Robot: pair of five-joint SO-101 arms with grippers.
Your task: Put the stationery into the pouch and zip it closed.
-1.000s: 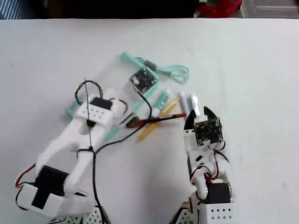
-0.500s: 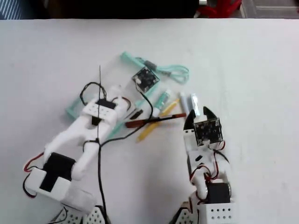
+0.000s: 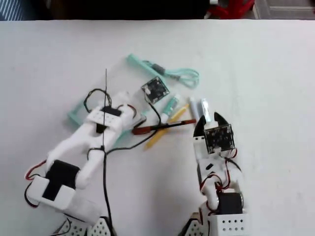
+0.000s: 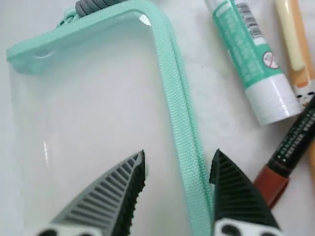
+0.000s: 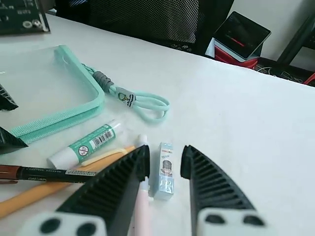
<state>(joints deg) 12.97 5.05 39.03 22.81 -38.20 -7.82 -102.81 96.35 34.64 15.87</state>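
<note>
Over the pouch (image 4: pixel 179 113), the left arm (image 3: pixel 93 132) has re-posed in the last second: elbow swung in toward the stationery (image 3: pixel 167 125), wrist nudged slightly toward the pouch's stationery-side edge. Pouch and stationery haven't budged, and neither has the right arm (image 3: pixel 216 167). Reads as lining up on the zip band, not a pick. Nothing is inside the pouch, so the task is barely started. Left gripper (image 4: pixel 179 156) is spread wide and straddles the teal zip band: one finger over the clear panel, the other outside the band on the marker side. Can't tell if the fingers touch the fabric, or whether the zip is open. Just outside that pouch edge lie the glue stick (image 4: pixel 251 54), cream-orange pen (image 4: pixel 290 34) and brown-red marker (image 4: pixel 288 152), bunched, some crossing. Wrist strap (image 5: pixel 142 103) trails off a pouch corner. Right gripper (image 5: pixel 166 148) sits on the far side of the pile from the pouch, fingers apart, holding nothing, with a small pale-blue case (image 5: pixel 165 172) lying between them. My guess: left steadies the pouch mouth, right feeds.
</note>
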